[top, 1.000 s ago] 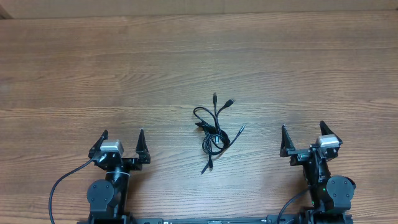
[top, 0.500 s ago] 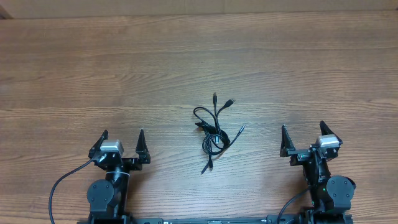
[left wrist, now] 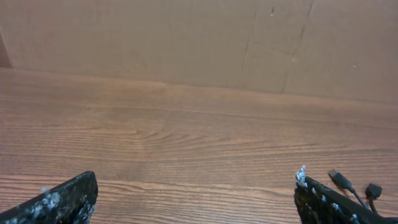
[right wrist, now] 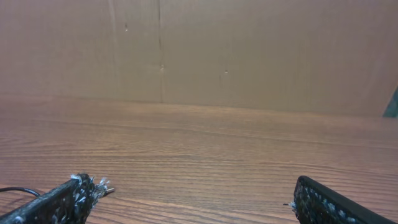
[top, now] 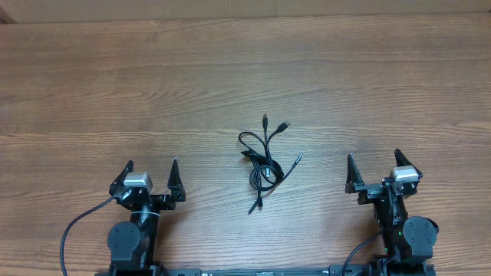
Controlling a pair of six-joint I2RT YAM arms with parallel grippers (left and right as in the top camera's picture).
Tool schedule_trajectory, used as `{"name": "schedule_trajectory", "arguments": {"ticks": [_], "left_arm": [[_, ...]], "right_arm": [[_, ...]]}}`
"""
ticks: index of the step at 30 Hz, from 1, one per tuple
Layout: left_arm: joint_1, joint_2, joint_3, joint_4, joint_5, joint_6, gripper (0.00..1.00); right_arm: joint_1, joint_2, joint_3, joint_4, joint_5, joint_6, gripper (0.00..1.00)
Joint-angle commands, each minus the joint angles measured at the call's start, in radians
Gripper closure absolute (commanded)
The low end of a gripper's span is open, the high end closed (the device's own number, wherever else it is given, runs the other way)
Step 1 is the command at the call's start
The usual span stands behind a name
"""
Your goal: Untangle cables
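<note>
Table (top: 115, 77) is wood grain running left-right. Its far edge meets a brown cardboard wall (top: 230, 9), and both wrist views show that same seam straight ahead. The left and right table edges fall outside the overhead frame. The cables (top: 263, 161) lie in one small knot about mid-width, nearer the arm side than the wall, between the two arms and about level with their tips. Wide open wood lies beyond the knot toward the wall and out to both sides. The left gripper (top: 151, 162) sits near-left with its jaws spread wide, holding nothing and well apart from the knot. The right gripper (top: 374, 155) sits near-right, also spread wide and holding nothing. Both point toward the far wall. The knot's long axis runs near-to-far and leans slightly right at the far end. Two plug ends fan out at the far end, one plug points back toward the arms at the near end, and a thin end sticks out to the right mid-length. A loop bulges to the left in the far half. In the left wrist view the two far plugs show just past the right-hand finger (left wrist: 323, 199). In the right wrist view a bit of cord shows low on the left, by the left-hand finger (right wrist: 62, 199).
</note>
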Motion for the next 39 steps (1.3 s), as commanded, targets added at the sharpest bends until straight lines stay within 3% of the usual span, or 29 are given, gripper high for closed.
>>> {"name": "schedule_trajectory", "arguments": {"ticks": [1, 39], "left_arm": [[0.008, -0.009, -0.004, -0.002, -0.006, 0.01, 0.01], [0.008, -0.009, -0.004, -0.002, -0.006, 0.026, 0.0]], "right_arm": [[-0.004, -0.011, -0.011, 0.005, 0.002, -0.005, 0.0], [-0.004, -0.011, -0.011, 0.005, 0.002, -0.005, 0.0]]}}
